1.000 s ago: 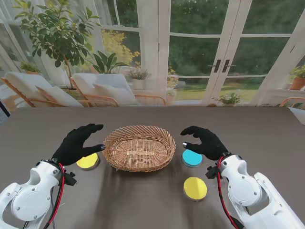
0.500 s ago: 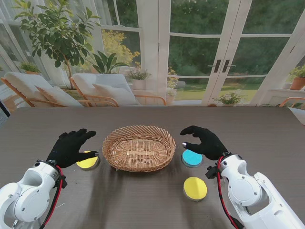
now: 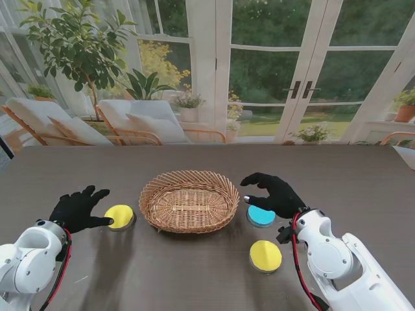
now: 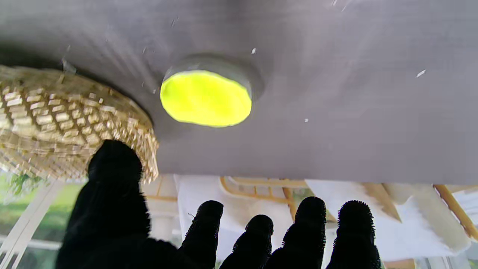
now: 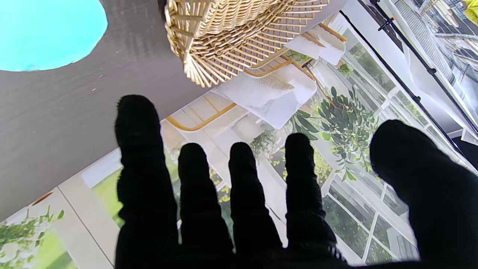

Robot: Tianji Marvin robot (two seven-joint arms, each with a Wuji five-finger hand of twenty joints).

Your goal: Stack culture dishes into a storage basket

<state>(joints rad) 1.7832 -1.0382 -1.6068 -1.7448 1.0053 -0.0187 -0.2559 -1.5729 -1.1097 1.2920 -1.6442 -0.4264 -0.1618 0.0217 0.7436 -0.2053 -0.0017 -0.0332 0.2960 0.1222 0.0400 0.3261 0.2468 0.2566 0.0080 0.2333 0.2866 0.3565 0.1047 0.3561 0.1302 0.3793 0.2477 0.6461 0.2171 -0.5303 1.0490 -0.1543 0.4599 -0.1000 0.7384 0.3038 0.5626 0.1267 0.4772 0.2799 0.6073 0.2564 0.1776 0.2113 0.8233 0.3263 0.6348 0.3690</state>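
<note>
Since the earlier frame the left hand [image 3: 76,208] has drawn back leftward off the yellow dish [image 3: 119,216], fingers spread, holding nothing, thumb beside the dish's edge. The right hand [image 3: 273,193] stays released, arched over the blue dish [image 3: 261,215]. The basket [image 3: 189,199] sits between both dishes, its rim clear. A second yellow dish [image 3: 266,255] lies nearer to me on open table [image 3: 194,272].

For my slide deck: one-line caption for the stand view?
Open gloved hands flank an empty wicker basket; three culture dishes wait on the table.
</note>
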